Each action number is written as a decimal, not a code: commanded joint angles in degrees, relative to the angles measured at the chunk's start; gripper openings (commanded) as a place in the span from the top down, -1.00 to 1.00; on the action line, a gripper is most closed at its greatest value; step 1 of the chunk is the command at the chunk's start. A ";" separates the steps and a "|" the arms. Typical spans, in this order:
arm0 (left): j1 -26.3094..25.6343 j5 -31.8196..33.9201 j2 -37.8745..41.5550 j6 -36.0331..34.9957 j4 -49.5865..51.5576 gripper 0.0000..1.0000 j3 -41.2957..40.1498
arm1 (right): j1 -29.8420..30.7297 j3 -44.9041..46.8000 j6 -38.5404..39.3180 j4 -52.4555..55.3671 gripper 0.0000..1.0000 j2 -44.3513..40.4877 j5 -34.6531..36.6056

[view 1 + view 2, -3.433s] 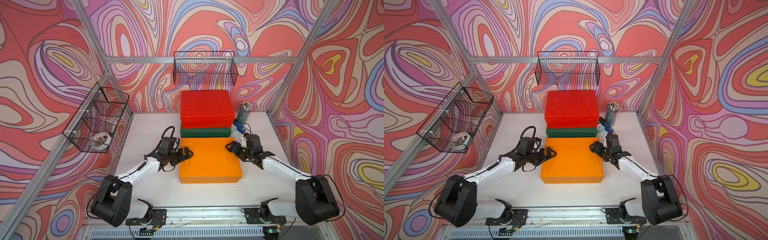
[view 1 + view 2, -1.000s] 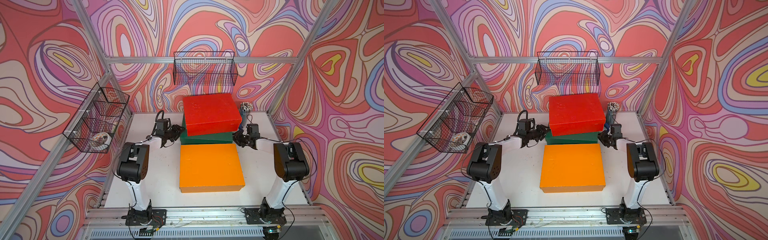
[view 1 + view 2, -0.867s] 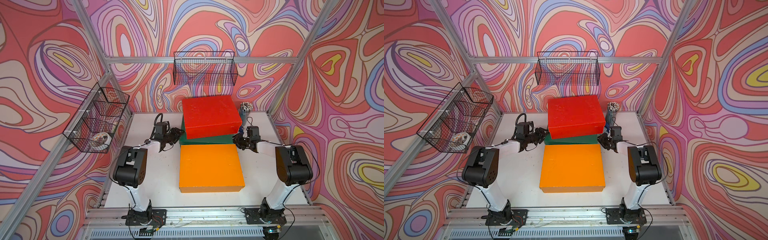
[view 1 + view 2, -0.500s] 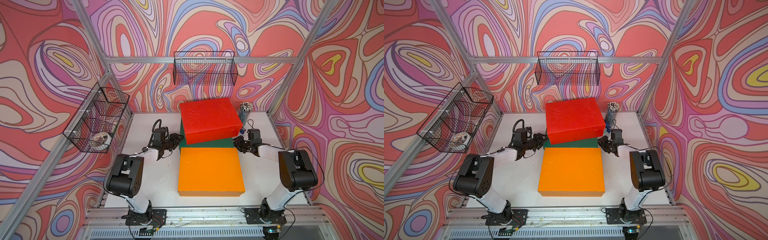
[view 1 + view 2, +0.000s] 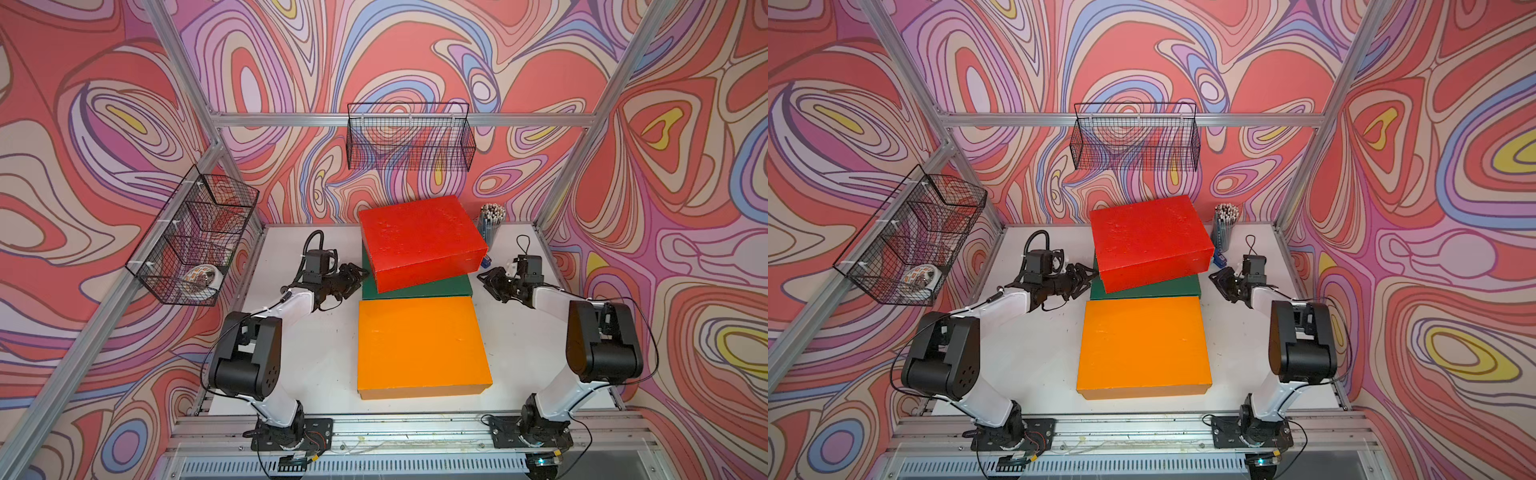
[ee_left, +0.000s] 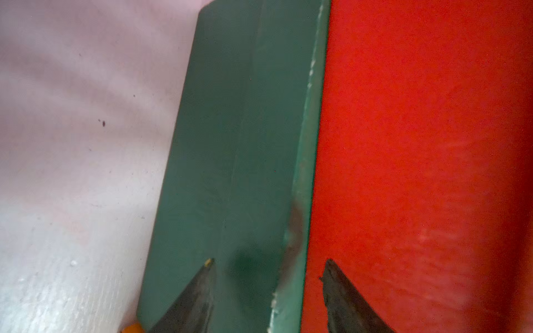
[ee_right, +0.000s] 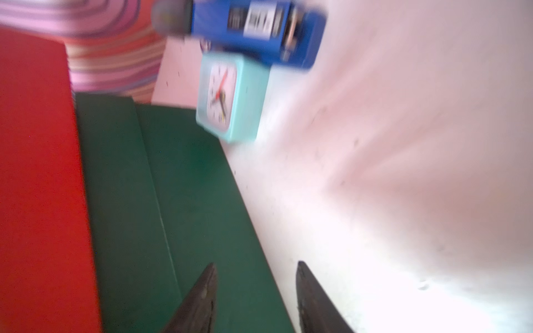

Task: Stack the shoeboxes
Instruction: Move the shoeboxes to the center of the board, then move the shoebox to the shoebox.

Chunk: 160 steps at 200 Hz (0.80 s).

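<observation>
Three shoeboxes show in both top views. The red one [image 5: 419, 241] [image 5: 1148, 243] lies askew on the dark green one [image 5: 415, 289] [image 5: 1142, 291], its right front corner overhanging. The orange one [image 5: 417, 340] [image 5: 1142, 343] sits on the table right in front of them. My left gripper [image 5: 358, 272] [image 5: 1090, 274] is at the left end of the green and red boxes, open, and in its wrist view the gripper [image 6: 268, 261] faces green [image 6: 230, 144] and red [image 6: 418, 144] sides. My right gripper [image 5: 486, 279] [image 5: 1217, 280] [image 7: 255, 263] is open, a little off the green box's right end [image 7: 173, 201].
A cup of pencils [image 5: 490, 224] stands at the back right. A teal clock [image 7: 230, 98] and a blue packet [image 7: 259, 28] lie by the green box's far right corner. Wire baskets hang on the back wall [image 5: 409, 141] and left wall [image 5: 195, 241].
The red box has turned and slid forward on the green one. Both grippers have drawn back along the boxes' ends and their jaws have widened. Earlier still they flanked the orange box.
</observation>
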<state>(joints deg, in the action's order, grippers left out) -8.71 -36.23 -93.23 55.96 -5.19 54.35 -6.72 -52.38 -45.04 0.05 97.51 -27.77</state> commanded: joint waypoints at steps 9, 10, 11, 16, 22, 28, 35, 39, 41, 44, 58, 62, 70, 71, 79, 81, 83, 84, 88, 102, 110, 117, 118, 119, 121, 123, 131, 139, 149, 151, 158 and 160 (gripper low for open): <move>1.58 -0.88 0.91 -1.85 5.10 -0.19 4.13 | -0.88 -3.59 2.40 3.19 0.06 -0.09 0.02; 1.67 -0.87 1.02 -1.88 5.15 -0.19 4.25 | -0.90 -3.69 2.45 3.24 0.06 -0.07 0.14; 1.68 -0.82 1.07 -1.94 5.30 -0.19 4.35 | -0.91 -3.78 2.43 3.31 0.06 -0.06 0.16; 1.76 -0.64 1.41 -2.15 5.92 -0.19 4.87 | -1.07 -4.29 2.39 3.49 0.06 0.04 0.38; 1.85 -0.41 1.79 -2.46 6.78 -0.19 5.50 | -1.32 -5.20 2.28 3.90 0.06 0.12 0.51; 1.95 -0.23 2.33 -2.73 7.59 -0.19 6.19 | -1.56 -6.08 2.23 4.38 0.06 0.29 0.52; 1.93 -0.08 2.88 -3.00 8.28 -0.20 6.90 | -1.78 -7.59 2.15 4.79 0.05 0.39 0.52; 1.95 -0.07 3.15 -3.05 8.62 -0.20 7.26 | -1.80 -8.42 2.20 4.93 0.03 0.46 0.52; 1.99 -0.07 3.25 -3.08 8.73 -0.21 7.44 | -1.80 -8.92 2.16 4.97 0.03 0.48 0.59; 1.96 -0.07 3.44 -3.06 8.90 -0.22 7.66 | -1.79 -9.69 2.17 5.07 0.01 0.55 0.58; 1.94 -0.37 3.72 -2.97 9.08 -0.26 8.75 | -1.80 -13.43 2.22 5.50 -0.01 1.77 -0.13; 1.95 -0.56 3.60 -2.97 9.10 -0.26 9.24 | -1.76 -14.56 2.11 5.83 -0.01 2.35 -0.40; 1.94 -1.07 3.19 -2.93 9.31 -0.27 10.13 | -1.80 -16.78 2.03 6.63 0.00 3.37 -0.93; 1.94 -1.19 3.08 -2.95 9.32 -0.27 10.28 | -1.80 -17.13 2.09 6.72 0.00 3.46 -0.99; 1.99 -2.13 2.35 -2.97 9.40 -0.27 11.50 | -1.80 -19.05 1.82 6.84 0.00 3.65 -1.39; 1.95 -2.28 2.13 -2.92 9.43 -0.27 11.77 | -1.80 -19.46 1.73 6.75 0.00 4.39 -1.54; 1.92 -2.58 1.95 -2.89 9.46 -0.27 12.10 | -1.74 -19.77 1.65 6.66 0.00 5.17 -1.66; 1.89 -2.64 1.84 -2.88 9.48 -0.27 12.23 | -1.73 -19.95 1.63 6.64 -0.01 5.33 -1.80; 1.86 -2.97 1.41 -2.73 9.35 -0.27 12.74 | -1.63 -20.65 1.48 6.37 -0.01 5.71 -2.10; 1.55 -3.62 0.01 -2.62 9.50 -0.26 14.59 | -1.31 -22.83 0.86 5.71 -0.02 7.29 -4.33; 1.36 -3.86 -0.64 -2.62 9.77 -0.26 15.65 | -0.78 -23.97 0.75 5.89 -0.02 7.93 -5.15; 1.16 -4.07 -1.19 -2.66 9.86 -0.26 16.39 | -0.01 -24.73 0.96 6.07 -0.02 8.27 -5.40; 1.11 -4.09 -1.22 -2.64 9.90 -0.26 16.49 | 0.10 -24.76 0.94 6.17 -0.02 8.29 -5.43; 1.04 -4.06 -1.24 -2.63 9.96 -0.26 16.58 | 0.16 -24.86 0.97 6.18 -0.02 8.25 -5.44; 0.97 -4.10 -1.40 -2.62 10.01 -0.26 16.80 | 0.38 -24.94 1.04 6.25 -0.02 8.29 -5.43; 0.86 -4.11 -1.49 -2.66 10.02 -0.26 17.01 | 0.70 -25.00 1.14 6.31 -0.02 8.30 -5.40; 0.49 -3.98 -1.86 -2.77 10.14 -0.26 17.72 | 1.70 -25.14 1.55 6.34 -0.02 8.19 -5.30; -0.02 -3.74 -2.27 -3.00 10.43 -0.26 18.31 | 2.84 -25.08 1.71 6.34 -0.02 8.01 -5.23; -0.63 -3.61 -2.86 -3.42 11.17 -0.26 19.30 | 3.83 -24.62 1.91 6.45 -0.01 7.64 -5.11; -0.68 -3.66 -2.95 -3.41 11.23 -0.26 19.44 | 4.06 -24.44 1.95 6.40 -0.02 7.50 -5.02; -1.07 -3.70 -3.25 -3.58 11.51 -0.26 19.79 | 4.49 -23.74 2.04 6.21 -0.01 6.95 -4.84; -1.18 -3.79 -3.33 -3.65 11.52 -0.26 19.89 | 4.60 -23.43 1.99 6.10 -0.01 6.80 -4.82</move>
<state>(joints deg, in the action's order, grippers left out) -8.43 -38.52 -94.91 53.80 4.14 71.96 -4.51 -76.29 -43.99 5.82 104.90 -31.22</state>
